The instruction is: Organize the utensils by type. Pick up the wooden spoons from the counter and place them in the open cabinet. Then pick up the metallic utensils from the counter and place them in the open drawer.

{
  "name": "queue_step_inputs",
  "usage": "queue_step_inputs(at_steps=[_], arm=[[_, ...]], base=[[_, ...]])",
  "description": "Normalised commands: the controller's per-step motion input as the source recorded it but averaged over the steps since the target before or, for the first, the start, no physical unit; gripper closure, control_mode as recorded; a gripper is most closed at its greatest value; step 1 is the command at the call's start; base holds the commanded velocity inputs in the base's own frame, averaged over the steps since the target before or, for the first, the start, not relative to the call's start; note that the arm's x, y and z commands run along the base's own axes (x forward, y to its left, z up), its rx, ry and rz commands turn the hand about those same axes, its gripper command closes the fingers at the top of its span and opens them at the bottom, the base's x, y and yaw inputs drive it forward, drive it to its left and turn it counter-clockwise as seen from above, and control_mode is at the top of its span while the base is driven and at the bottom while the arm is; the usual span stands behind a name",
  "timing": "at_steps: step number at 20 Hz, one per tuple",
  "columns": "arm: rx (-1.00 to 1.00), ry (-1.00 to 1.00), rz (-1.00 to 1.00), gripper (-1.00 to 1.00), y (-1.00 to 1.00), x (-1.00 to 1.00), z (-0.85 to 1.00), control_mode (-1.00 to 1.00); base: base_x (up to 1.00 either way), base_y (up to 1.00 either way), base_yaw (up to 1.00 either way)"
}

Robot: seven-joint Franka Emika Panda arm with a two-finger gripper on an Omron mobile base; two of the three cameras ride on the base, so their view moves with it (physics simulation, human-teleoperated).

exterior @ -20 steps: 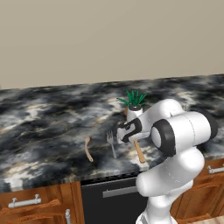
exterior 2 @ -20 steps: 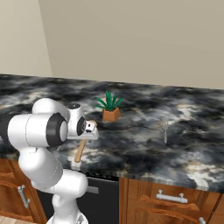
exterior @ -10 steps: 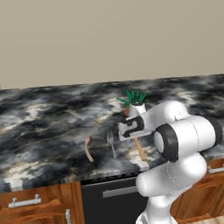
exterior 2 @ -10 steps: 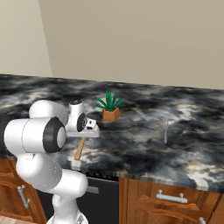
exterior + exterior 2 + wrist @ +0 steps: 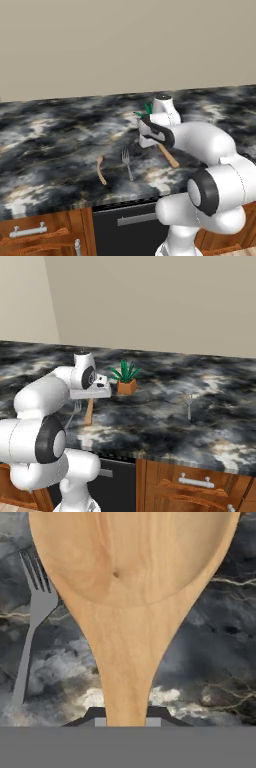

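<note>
My gripper (image 5: 127, 719) is shut on the neck of the large wooden spoon (image 5: 132, 562), whose round bowl reaches away from the hand. From the left base view, the gripper (image 5: 146, 139) sits low over the marbled counter (image 5: 50, 145), and the spoon's handle (image 5: 168, 155) slants out toward the front edge. The same handle (image 5: 89, 411) hangs below the hand in the right base view. A small wooden spoon (image 5: 101, 169) and a grey fork (image 5: 127, 162) lie just left of the gripper. The fork (image 5: 32, 612) lies beside the spoon's bowl. Another thin metal utensil (image 5: 188, 403) lies far to the right.
A small potted plant (image 5: 126, 381) stands right behind the hand, its leaves (image 5: 146, 109) showing past the wrist. Below the counter's front edge are a dark appliance front (image 5: 125, 225) and wooden drawer fronts with metal handles (image 5: 192, 481). A plain wall backs the counter.
The jaws have closed on the large spoon's neck. The arm's elbow has swung down and outward, and the spoon's handle has been lifted off the counter.
</note>
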Motion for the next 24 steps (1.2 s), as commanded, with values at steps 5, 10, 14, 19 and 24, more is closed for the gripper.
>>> queue_step_inputs(at_steps=[5, 10, 14, 19, 24], arm=[[0.00, 0.00, 0.07, 1.00, 0.00, -0.45, 0.87, -1.00], [0.00, 0.02, 0.02, 1.00, 0.00, -0.33, 0.70, -1.00], [0.00, 0.11, 0.04, 1.00, 0.00, -0.23, 0.64, -1.00], [0.00, 0.19, 0.04, 1.00, 0.00, -0.13, 0.44, -1.00], [-0.04, 0.15, 0.00, 1.00, 0.02, 0.00, 0.05, -1.00]], base=[[0.00, 0.00, 0.00], [0.00, 0.00, 0.00], [0.00, 0.00, 0.00], [0.00, 0.00, 0.00], [0.00, 0.00, 0.00]])
